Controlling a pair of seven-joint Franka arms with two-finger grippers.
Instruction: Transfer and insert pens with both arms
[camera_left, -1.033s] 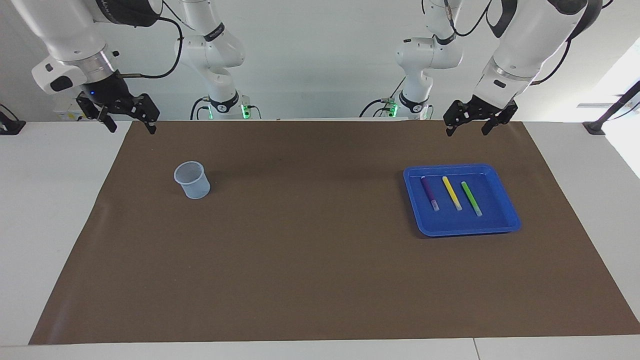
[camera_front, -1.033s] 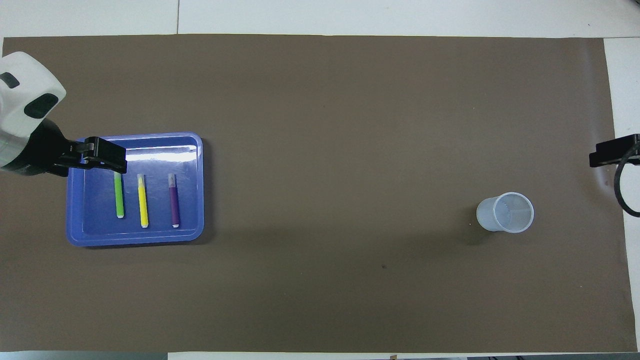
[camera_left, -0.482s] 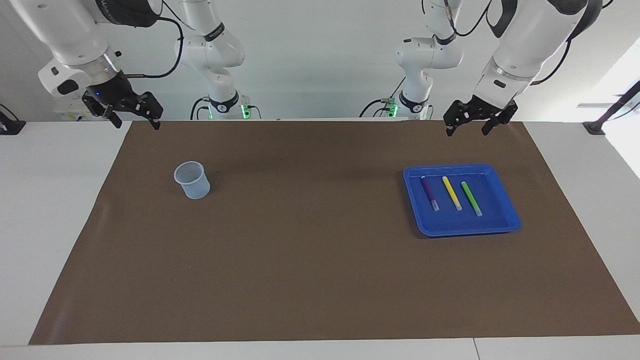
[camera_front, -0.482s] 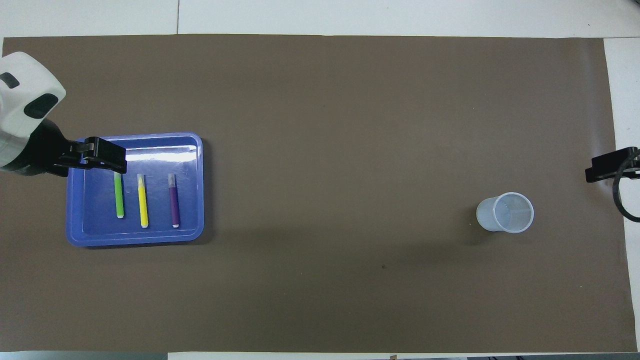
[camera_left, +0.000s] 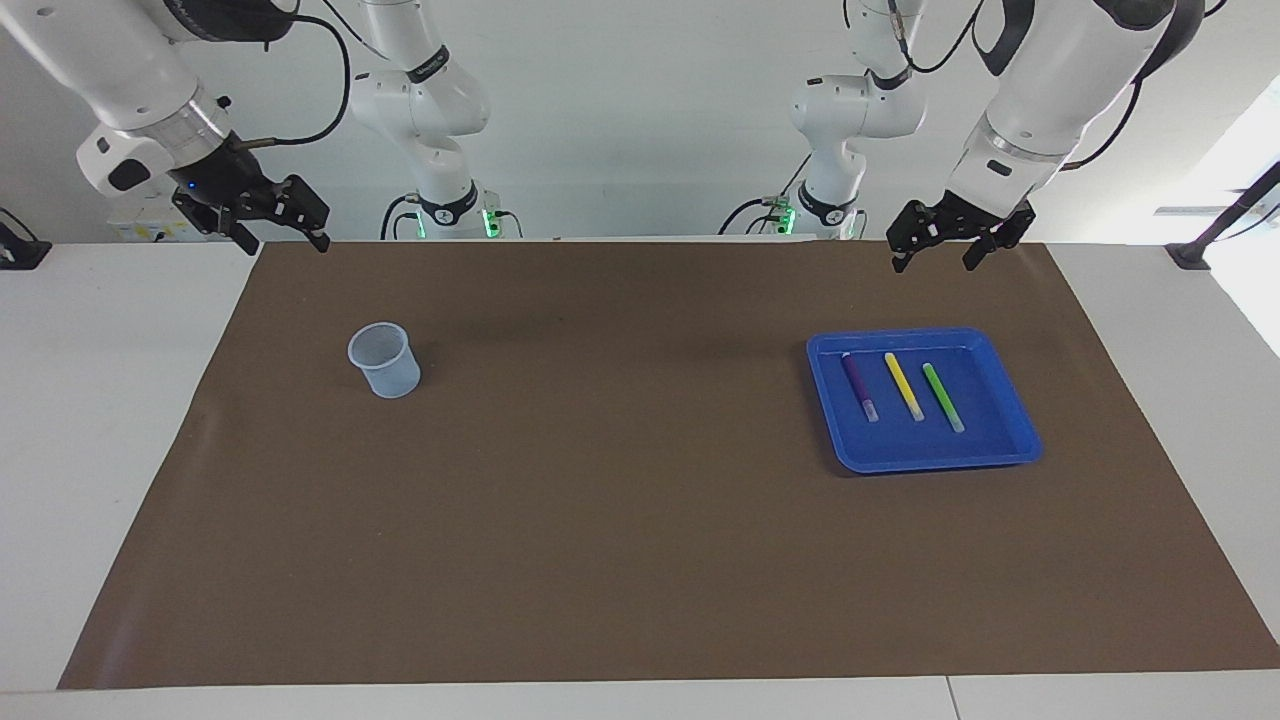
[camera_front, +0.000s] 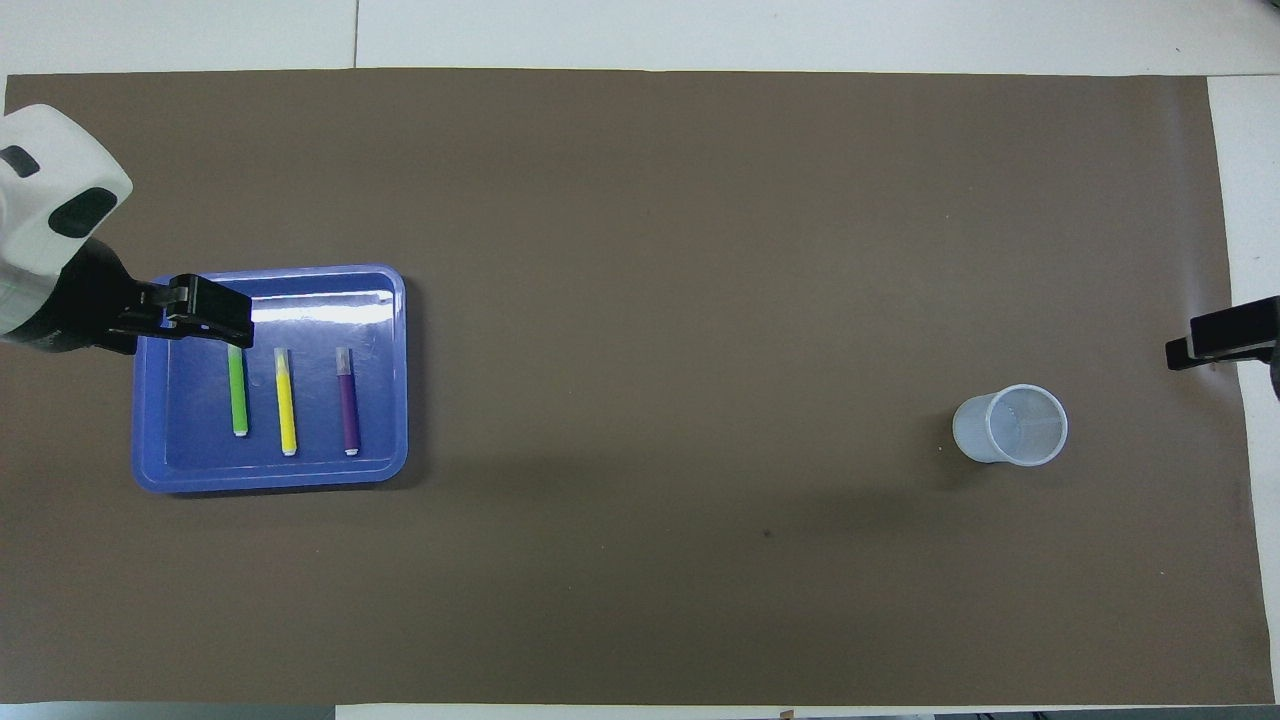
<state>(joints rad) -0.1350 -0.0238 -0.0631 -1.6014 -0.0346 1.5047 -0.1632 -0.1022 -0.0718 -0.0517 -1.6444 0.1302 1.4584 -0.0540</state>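
Both arms hang raised at the table's robot-side edge, left gripper (camera_left: 935, 247) and right gripper (camera_left: 278, 226) each with jaws apart, empty.

A plain pale wall (camera_left: 640, 120) runs along the robots' end of the room; a white table (camera_left: 90, 420) fills the view, with a seam near its front edge; a big brown mat (camera_left: 640, 520) covers most of it; bright daylight spills in at a window (camera_left: 1255, 190) at the left arm's end.
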